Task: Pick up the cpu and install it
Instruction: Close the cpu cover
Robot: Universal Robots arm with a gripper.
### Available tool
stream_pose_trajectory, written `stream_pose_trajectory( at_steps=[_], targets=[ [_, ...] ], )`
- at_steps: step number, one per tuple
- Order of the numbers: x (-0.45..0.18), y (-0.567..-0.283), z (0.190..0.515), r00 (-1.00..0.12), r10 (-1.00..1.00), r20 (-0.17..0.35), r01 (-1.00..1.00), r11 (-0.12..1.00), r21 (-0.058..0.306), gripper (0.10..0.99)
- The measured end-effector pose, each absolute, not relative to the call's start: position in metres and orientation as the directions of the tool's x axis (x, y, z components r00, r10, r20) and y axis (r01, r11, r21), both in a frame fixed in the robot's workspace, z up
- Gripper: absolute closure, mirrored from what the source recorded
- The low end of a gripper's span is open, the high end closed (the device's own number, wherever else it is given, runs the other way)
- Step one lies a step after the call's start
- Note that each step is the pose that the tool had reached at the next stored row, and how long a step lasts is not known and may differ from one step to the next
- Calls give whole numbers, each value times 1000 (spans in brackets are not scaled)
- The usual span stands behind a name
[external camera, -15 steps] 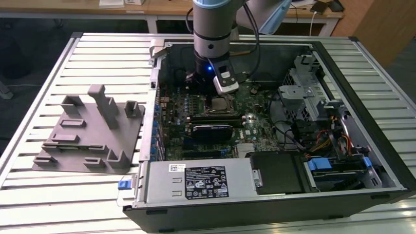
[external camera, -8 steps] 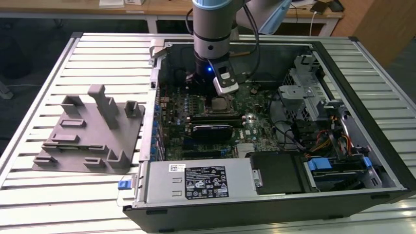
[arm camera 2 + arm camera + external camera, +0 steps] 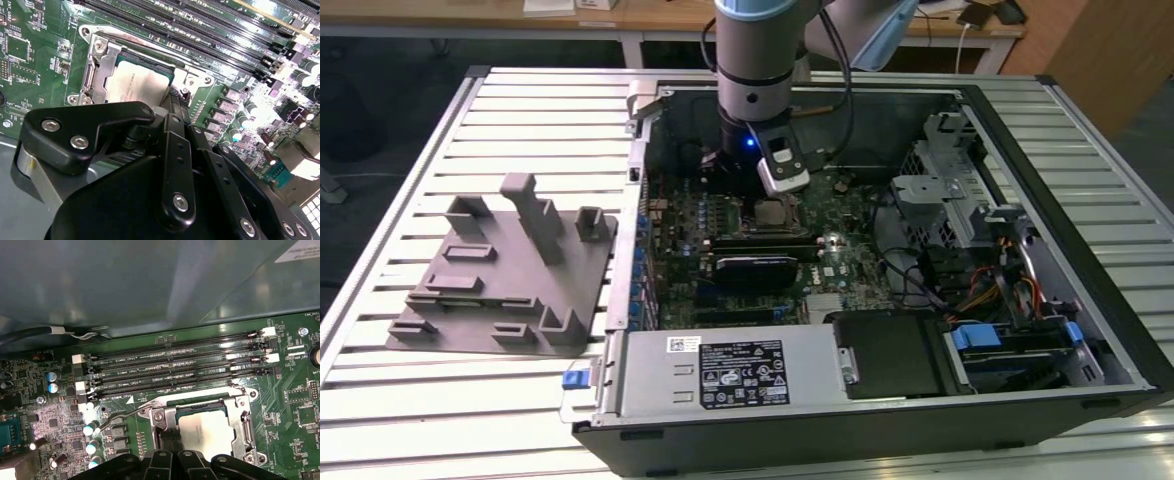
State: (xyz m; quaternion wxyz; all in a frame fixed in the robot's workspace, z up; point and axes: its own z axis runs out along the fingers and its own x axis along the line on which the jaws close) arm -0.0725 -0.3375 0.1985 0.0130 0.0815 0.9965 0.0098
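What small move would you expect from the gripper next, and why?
Probably a short, straight lift away from the motherboard. The cpu already lies flat inside the socket frame, and the gripper hangs right at the chip's edge, close to the frame's metal. Whether it has let go cannot be told, so any lift should be slow.

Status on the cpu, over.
The gripper hangs at edge of socket. The cpu lies flat inside it. A metal lever juts alongside.
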Motion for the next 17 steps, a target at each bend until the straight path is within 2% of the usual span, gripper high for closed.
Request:
stream_pose_trajectory(
  at_steps=[17],
  targets=[
    [-73, -337, 207, -986, 163, -24, 162, 987, 22, 980]
  ],
)
